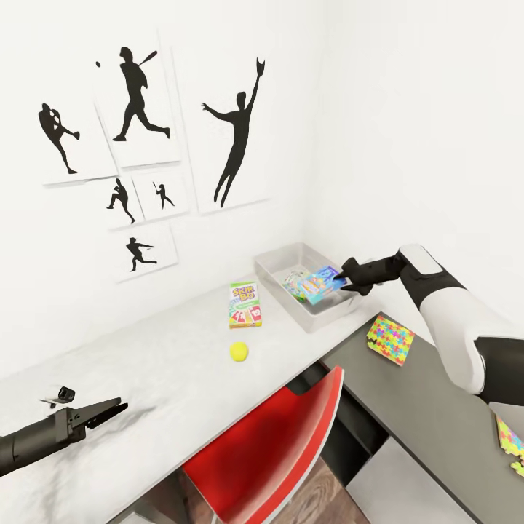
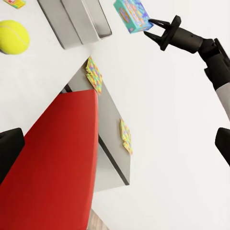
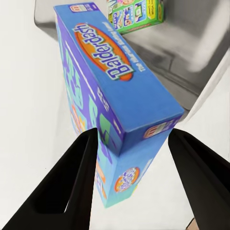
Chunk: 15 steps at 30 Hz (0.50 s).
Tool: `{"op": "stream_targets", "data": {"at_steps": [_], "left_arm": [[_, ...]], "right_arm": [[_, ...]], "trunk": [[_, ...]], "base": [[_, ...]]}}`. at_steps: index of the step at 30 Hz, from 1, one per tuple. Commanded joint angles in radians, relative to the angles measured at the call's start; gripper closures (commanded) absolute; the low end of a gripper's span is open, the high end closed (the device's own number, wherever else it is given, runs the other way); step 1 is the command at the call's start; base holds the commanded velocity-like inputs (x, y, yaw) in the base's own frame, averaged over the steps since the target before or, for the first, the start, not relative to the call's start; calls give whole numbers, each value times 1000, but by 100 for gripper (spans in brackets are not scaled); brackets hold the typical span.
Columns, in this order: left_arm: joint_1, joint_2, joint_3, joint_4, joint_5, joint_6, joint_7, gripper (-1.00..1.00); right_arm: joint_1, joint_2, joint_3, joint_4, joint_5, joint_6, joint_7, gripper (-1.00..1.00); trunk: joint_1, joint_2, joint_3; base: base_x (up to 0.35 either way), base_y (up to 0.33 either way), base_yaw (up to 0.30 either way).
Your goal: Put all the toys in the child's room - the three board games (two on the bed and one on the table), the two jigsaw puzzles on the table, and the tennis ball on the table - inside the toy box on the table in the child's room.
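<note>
The toy box [image 1: 280, 263] sits right of centre in the head view, on the pale worktop [image 1: 175, 349] against the wall. Above its open top the right end effector [image 1: 342, 278] pinches a blue board game [image 1: 322, 284], tilted; a green-edged box [image 1: 295, 284] already lies inside. To do this step well, I judge the blue box should be lowered until it is well inside the walls and beside the green one before it is let go, so it does not catch the rim. Left of the tray lie the Skip-Bo box [image 1: 244, 303] and, below it, the tennis ball [image 1: 239, 351]. One jigsaw puzzle [image 1: 391, 339] lies on the dark worktop, another [image 1: 511, 442] at the lower right edge. At lower left the left end effector [image 1: 109, 407] hangs empty, fingers wide apart.

The left wrist view has the tray at top centre, the blue box beside it in the other arm's fingertips, the ball at upper left, and both puzzles mid-frame past a red chair [image 2: 52, 163].

The right wrist view has the fingers clamped on the blue box's near end, with the green box in the tray beyond at the top.
</note>
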Motion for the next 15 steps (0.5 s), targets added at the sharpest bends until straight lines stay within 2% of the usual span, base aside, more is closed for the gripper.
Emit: {"op": "stream_targets", "data": {"at_steps": [1, 15], "left_arm": [[-1, 0, 0, 0, 0, 11, -4, -100], [-1, 0, 2, 0, 0, 11, -5, -100]], "right_arm": [[-1, 0, 3, 0, -11, 1, -10, 100], [-1, -6, 9, 1, -11, 1, -9, 100]], "trunk": [[1, -2, -2], [1, -2, -2]], "base": [[0, 0, 0], [0, 0, 0]]}}
